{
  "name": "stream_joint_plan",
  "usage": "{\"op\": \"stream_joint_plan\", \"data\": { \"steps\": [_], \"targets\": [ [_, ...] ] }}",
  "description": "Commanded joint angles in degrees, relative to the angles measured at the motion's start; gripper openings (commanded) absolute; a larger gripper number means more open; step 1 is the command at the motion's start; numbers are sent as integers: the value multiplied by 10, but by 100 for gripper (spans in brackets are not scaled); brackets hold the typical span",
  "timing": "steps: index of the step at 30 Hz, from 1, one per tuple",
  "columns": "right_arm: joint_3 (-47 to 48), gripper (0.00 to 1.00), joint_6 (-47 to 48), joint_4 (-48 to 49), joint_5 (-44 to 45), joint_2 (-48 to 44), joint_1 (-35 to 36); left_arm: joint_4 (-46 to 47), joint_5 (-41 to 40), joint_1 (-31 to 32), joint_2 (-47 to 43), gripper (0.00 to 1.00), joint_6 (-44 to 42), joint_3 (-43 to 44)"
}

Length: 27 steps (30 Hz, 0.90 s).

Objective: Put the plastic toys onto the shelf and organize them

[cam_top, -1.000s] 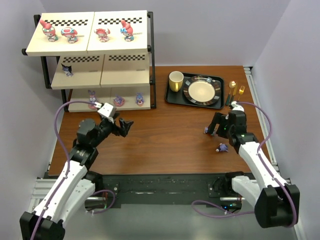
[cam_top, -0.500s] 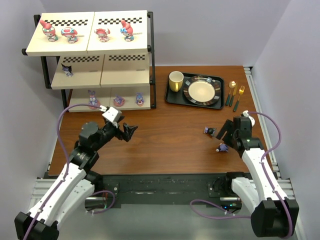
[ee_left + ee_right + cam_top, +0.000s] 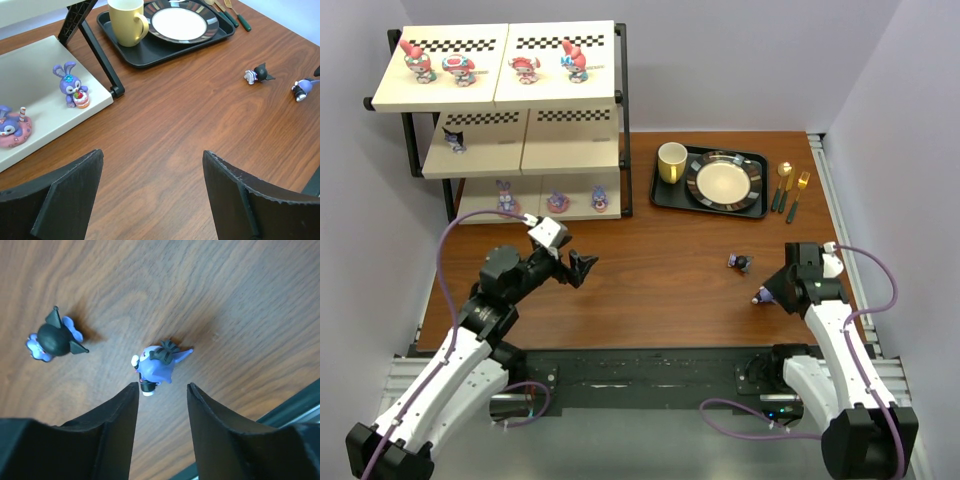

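Two small toys lie on the wooden table on the right: a dark navy one (image 3: pixel 739 262) (image 3: pixel 55 337) and a blue-purple one (image 3: pixel 764 296) (image 3: pixel 159 365). My right gripper (image 3: pixel 777 289) (image 3: pixel 163 386) points at the blue-purple toy, which lies just beyond the fingertips; the jaws stand partly open with nothing between them. My left gripper (image 3: pixel 582 267) (image 3: pixel 152 154) hangs wide open over bare table, in front of the shelf (image 3: pixel 495 95). The shelf's top board carries several pink-red figures (image 3: pixel 458 70), the middle board a dark one (image 3: pixel 453 139), and the bottom board purple bunnies (image 3: pixel 557 203) (image 3: pixel 70 87).
A black tray (image 3: pixel 665 195) at the back holds a yellow mug (image 3: pixel 671 161) and a striped plate (image 3: pixel 724 182). Gold cutlery (image 3: pixel 792 190) lies to the right of it. The shelf's black frame post (image 3: pixel 100 55) stands between the bottom board and the tray.
My right arm has drawn back toward the near right and now faces the blue-purple toy, with its jaws narrowed. The left gripper has drifted slightly right. Both loose toys stayed put.
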State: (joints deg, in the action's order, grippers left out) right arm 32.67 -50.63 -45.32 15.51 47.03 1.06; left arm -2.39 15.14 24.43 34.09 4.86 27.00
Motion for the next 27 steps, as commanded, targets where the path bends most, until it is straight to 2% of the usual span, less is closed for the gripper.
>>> {"op": "stream_joint_plan", "data": {
  "steps": [1,18,27],
  "targets": [
    [-8,46,-75,20,15,-11,-2,5,-1,4,-2,85,-10,18],
    [-50,39,-198,54,23,9,-3,4,2,5,7,85,-11,18],
    [-71,29,-232,55,46,-4,-4,3,5,5,12,85,-12,18]
  ]
}}
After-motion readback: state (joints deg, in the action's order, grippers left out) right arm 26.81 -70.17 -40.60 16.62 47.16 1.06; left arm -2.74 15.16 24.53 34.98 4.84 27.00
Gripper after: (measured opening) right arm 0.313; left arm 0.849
